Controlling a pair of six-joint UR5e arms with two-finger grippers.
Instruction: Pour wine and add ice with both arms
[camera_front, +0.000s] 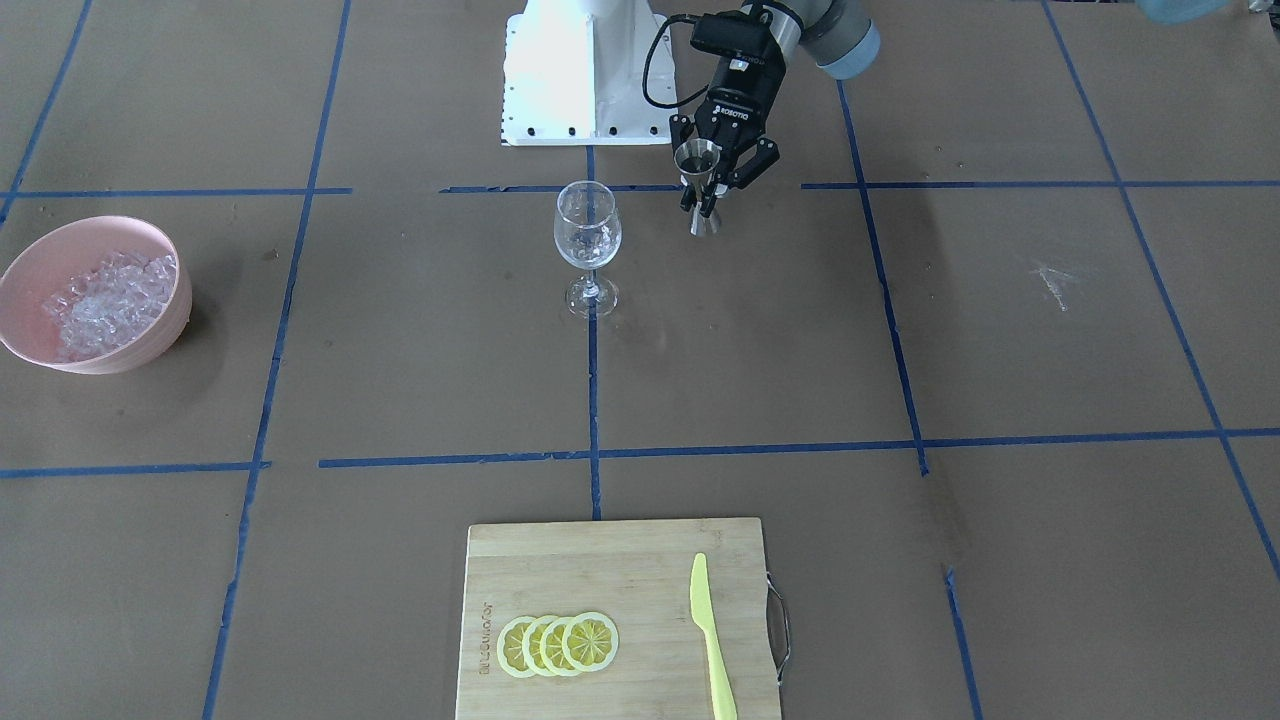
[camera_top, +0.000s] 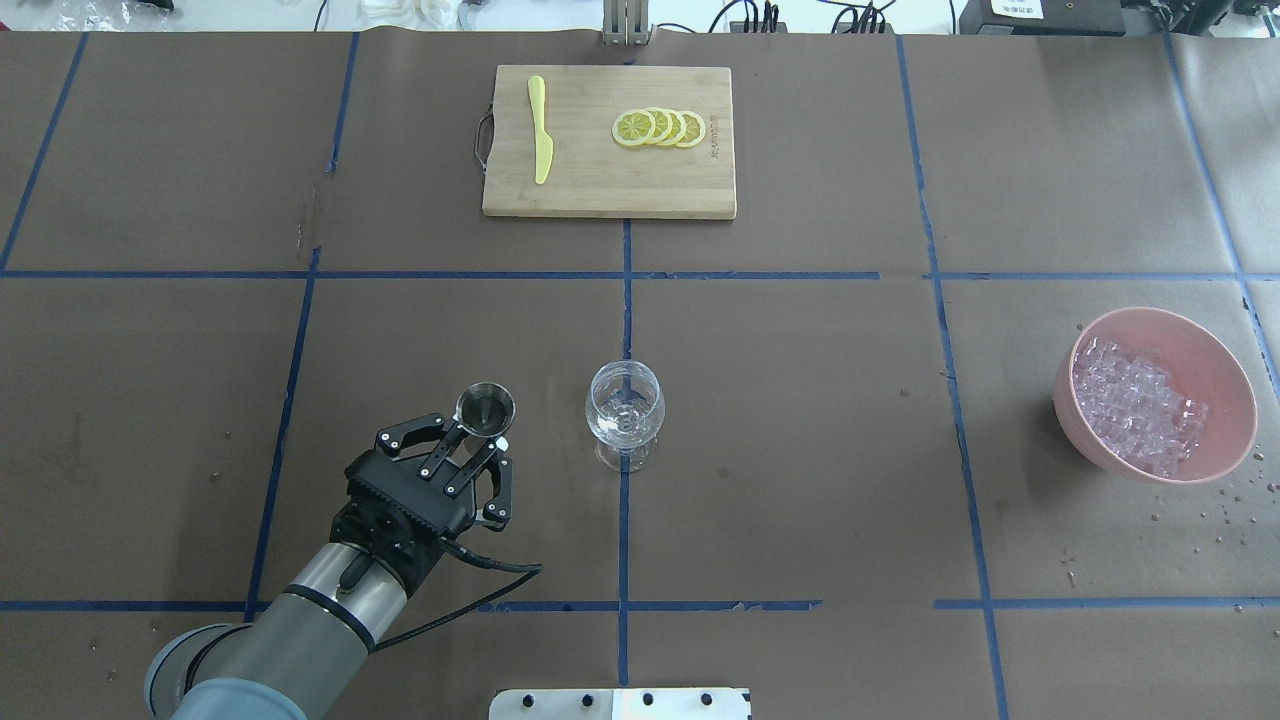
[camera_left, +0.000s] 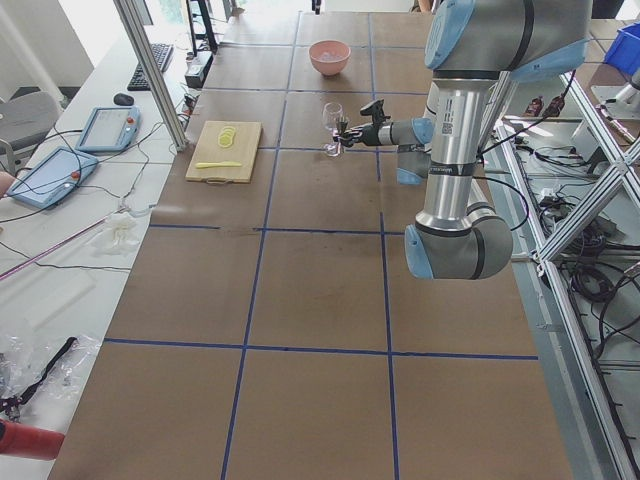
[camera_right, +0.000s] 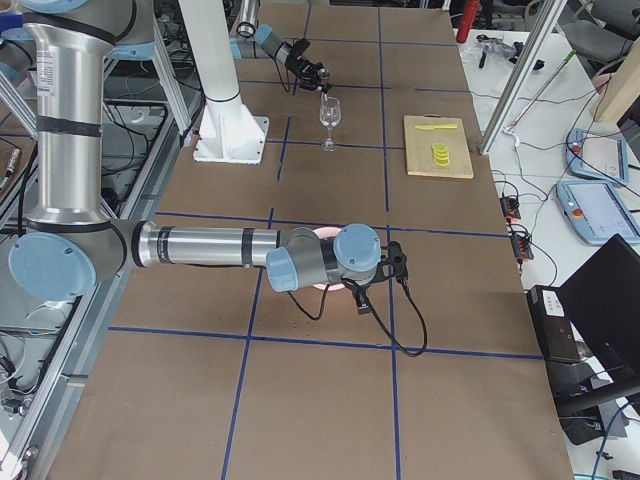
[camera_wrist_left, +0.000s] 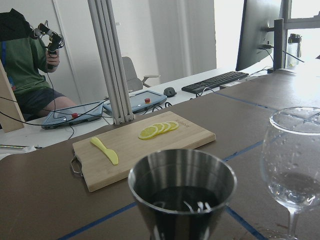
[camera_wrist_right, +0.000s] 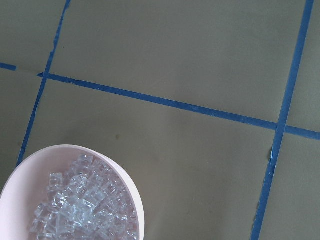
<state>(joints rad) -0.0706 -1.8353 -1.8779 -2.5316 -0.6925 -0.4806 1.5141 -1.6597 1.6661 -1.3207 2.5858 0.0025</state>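
- Steel jigger in the front-facing view, clamped upright in the left claw, beside the wine glass near the tabletop's robot-side edge
- Overhead: pink bowl of ice near the right edge
- Right-side view: right claw by that bowl; empty, cannot tell if open or closed

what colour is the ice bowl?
The bowl is plain pink, with no pattern. It shows best in the overhead view.

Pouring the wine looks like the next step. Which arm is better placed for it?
Left. The left gripper holds the jigger upright, dark liquid inside, right beside the wine glass. The right arm is far off, at the pink bowl of ice.
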